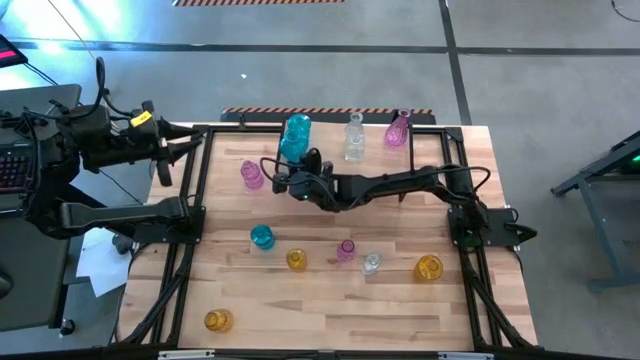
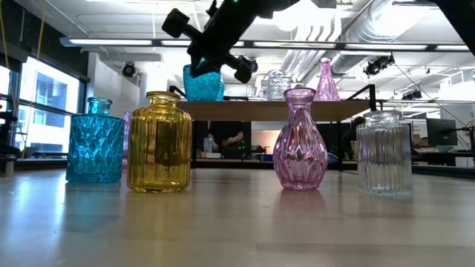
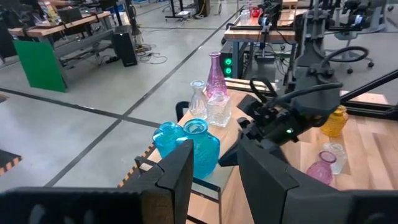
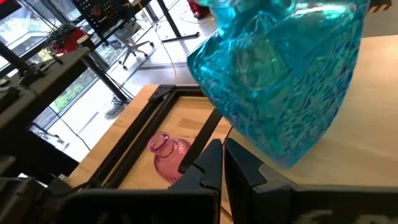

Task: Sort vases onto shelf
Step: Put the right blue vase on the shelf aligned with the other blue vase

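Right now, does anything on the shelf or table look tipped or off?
Only on the shelf, at the end nearest the left arm: beside the upright teal vase sits a second teal shape, lower and rounder, possibly tipped; I cannot tell. The right gripper, shut, is beside them. Vases on the table stand upright.

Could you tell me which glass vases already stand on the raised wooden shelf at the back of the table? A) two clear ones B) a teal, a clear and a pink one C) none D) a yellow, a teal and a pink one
B: the high view shows a teal-blue glass vase, a clear glass vase and a pink glass vase along the light wood shelf.
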